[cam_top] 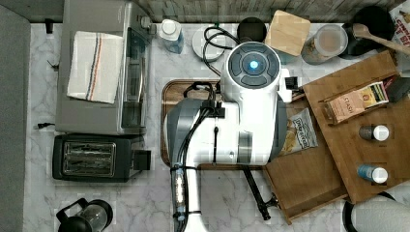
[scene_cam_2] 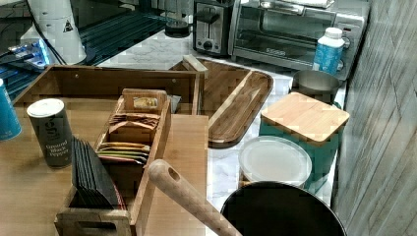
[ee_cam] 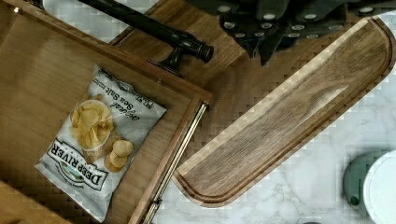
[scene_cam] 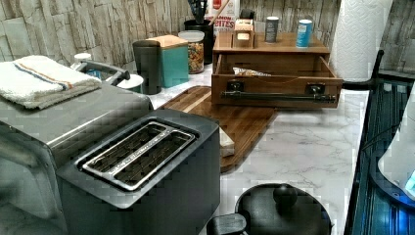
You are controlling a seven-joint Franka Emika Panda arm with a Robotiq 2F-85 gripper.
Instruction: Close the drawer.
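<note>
White-veined marble forms the tabletop point(cam_top: 227, 203), and we see the arm point(cam_top: 232, 121) hanging over its middle in the top view. Next in size comes the shelf point(scene_cam: 269, 45), whose top carries a tea box point(scene_cam: 243, 32) and two bottles. Below it the drawer point(scene_cam: 276, 81) stands pulled out: medium-brown wood, shallow, with low rims, a flat bottom and a long black bar handle point(scene_cam: 279, 96) across its front. It juts toward the top view's bottom left, its corner over the edge of the darker tray point(ee_cam: 299, 116). Inside it lies a chip bag point(ee_cam: 100, 140), flat on the bottom near one side rim. In the wrist view we find the tool point(ee_cam: 268, 28) above the tray, just beside the handle's end; whether its fingers are spread or closed we cannot tell.
</note>
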